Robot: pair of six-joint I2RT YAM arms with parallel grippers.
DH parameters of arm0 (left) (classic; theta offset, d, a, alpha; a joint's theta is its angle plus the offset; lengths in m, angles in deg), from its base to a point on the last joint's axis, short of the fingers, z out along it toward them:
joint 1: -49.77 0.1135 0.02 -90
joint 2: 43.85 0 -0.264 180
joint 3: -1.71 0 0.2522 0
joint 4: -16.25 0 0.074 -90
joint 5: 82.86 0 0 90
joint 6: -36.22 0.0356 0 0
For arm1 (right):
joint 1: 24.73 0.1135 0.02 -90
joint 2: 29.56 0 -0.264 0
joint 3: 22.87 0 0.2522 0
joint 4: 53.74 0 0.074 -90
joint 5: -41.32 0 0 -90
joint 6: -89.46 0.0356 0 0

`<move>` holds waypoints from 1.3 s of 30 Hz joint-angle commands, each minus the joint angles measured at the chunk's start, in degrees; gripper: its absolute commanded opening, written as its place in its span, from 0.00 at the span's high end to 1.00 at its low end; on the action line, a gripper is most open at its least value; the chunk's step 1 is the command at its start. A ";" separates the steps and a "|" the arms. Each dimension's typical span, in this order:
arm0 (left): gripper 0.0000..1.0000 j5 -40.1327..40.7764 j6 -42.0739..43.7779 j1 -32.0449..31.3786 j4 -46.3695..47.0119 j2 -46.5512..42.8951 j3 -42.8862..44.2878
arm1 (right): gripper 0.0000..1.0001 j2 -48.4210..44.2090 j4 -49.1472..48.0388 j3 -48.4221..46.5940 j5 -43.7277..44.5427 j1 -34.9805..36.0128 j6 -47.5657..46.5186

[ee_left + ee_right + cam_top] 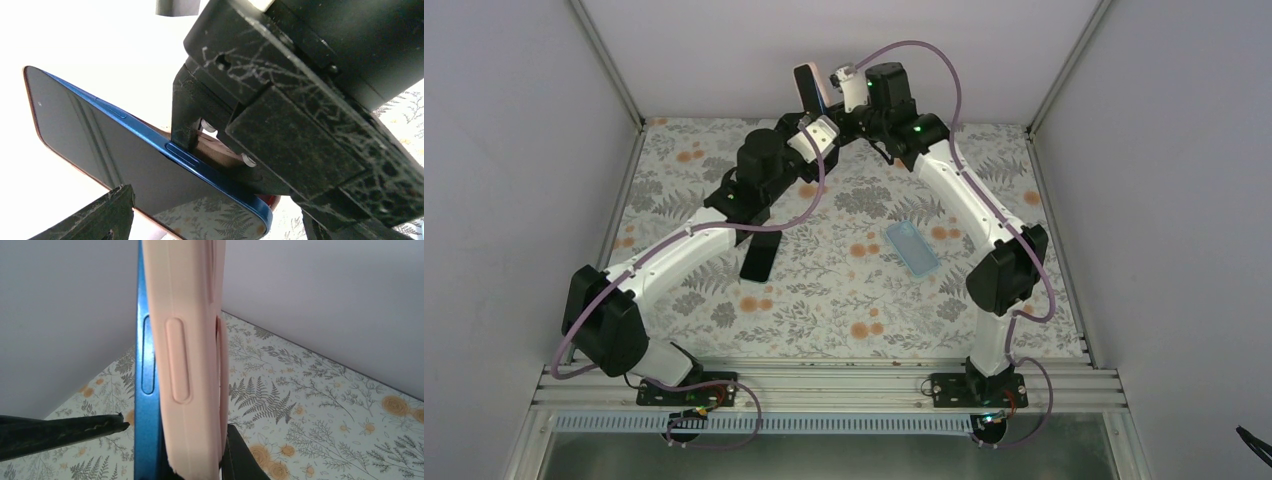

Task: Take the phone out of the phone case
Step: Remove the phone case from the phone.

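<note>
A blue phone [805,88] in a pink case is held upright in the air at the back of the table, between both grippers. In the right wrist view the pink case [192,365] has come away from the blue phone edge [146,405] along one side. My right gripper [175,427] is shut on the case, one finger [245,457] against the case back and the other between case and phone. My left gripper [215,210] is open, its fingers [107,215] standing wide on either side of the phone's dark screen [115,150].
A light blue phone case [912,248] lies flat on the floral table right of centre. A flat black object [757,258] lies under the left arm. White walls close the back and sides.
</note>
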 commanded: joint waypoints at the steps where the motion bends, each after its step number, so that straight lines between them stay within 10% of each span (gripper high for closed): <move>1: 0.18 2.87 -0.50 0.38 3.12 -0.76 -0.01 | 0.97 -2.28 -3.36 -0.66 -1.82 -0.41 0.82; 20: 0.19 19.39 3.47 -0.48 12.61 0.63 -2.76 | 0.97 -2.64 -2.91 -1.40 -5.83 -0.39 1.61; 28: 0.23 37.53 27.48 -1.98 46.32 1.11 -6.76 | 0.97 -2.75 -1.69 0.10 -11.14 -0.46 0.41; 39: 0.46 32.52 57.57 -2.17 84.79 5.91 -12.32 | 0.97 -1.54 2.42 0.55 -24.71 -0.74 -3.55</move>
